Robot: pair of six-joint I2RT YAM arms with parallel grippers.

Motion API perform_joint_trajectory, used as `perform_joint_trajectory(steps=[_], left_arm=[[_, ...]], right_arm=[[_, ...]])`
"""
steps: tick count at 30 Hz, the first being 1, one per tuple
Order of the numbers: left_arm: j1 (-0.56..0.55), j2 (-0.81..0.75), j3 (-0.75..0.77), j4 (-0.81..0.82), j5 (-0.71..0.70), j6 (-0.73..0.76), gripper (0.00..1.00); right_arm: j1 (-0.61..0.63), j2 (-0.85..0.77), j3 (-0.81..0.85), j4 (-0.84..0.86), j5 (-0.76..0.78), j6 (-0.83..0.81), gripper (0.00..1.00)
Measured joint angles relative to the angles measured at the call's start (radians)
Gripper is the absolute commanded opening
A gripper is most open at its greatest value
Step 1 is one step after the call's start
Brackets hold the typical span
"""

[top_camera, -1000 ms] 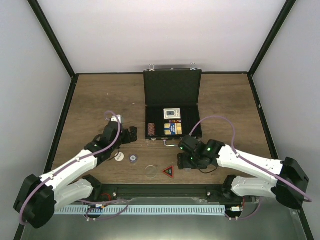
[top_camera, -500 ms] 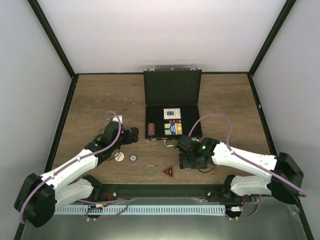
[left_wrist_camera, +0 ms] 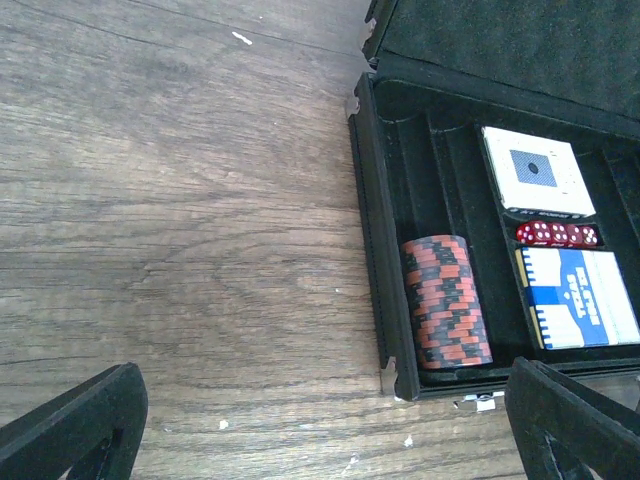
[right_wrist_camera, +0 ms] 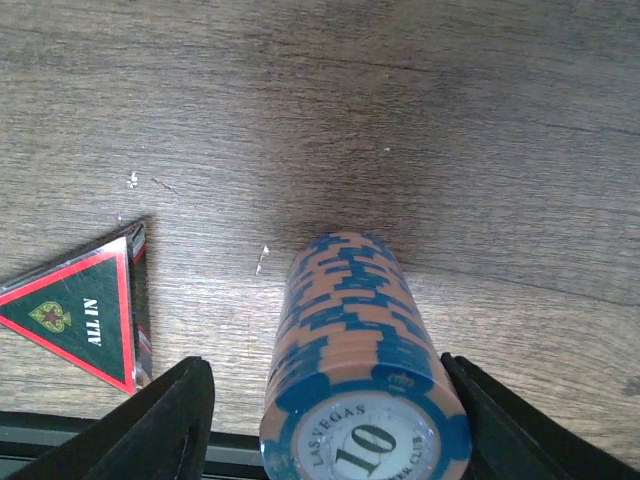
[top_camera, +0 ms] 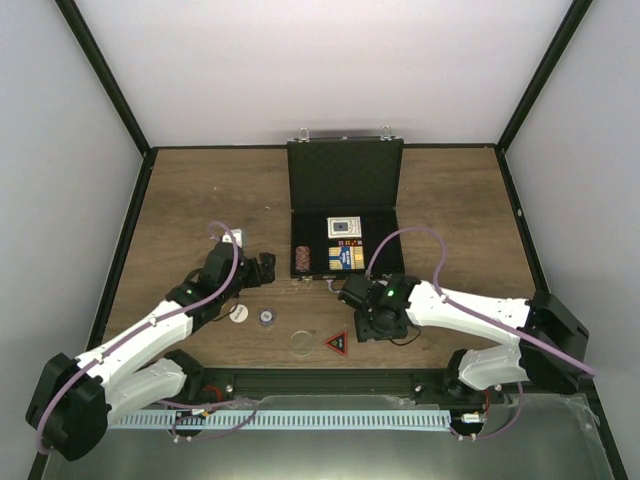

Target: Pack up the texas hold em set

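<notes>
The right gripper [right_wrist_camera: 325,385] straddles a stack of orange-and-blue chips [right_wrist_camera: 345,320] marked 10, its jaws at a middling width. Bare wood shows between the left finger and the stack, so nothing is clamped. The red-edged ALL IN triangle [right_wrist_camera: 85,310] lies just to the stack's left, near the worktop's [top_camera: 200,200] near edge. The left gripper [left_wrist_camera: 330,410] hangs with its fingers spread wide and empty, over bare wood by the near left corner of the black case [left_wrist_camera: 370,230]. The case lies open toward the middle of the far edge, holding red-and-black chips [left_wrist_camera: 445,300], two card decks [left_wrist_camera: 535,172] and red dice [left_wrist_camera: 557,234]. A white button [top_camera: 238,313] and a purple-grey button [top_camera: 266,317] lie near the left gripper.
</notes>
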Motion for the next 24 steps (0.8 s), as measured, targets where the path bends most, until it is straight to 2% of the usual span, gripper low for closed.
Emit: perform_joint_trajectory(steps=[16, 24], left_arm=[[0.0, -0.001, 0.0, 0.001, 0.005, -0.004, 1.0], [0.0, -0.001, 0.0, 0.001, 0.008, -0.003, 1.0]], right_arm=[[0.011, 0.029, 0.0, -0.006, 0.001, -0.017, 0.44], [0.012, 0.028, 0.0, -0.005, 0.002, -0.023, 0.32]])
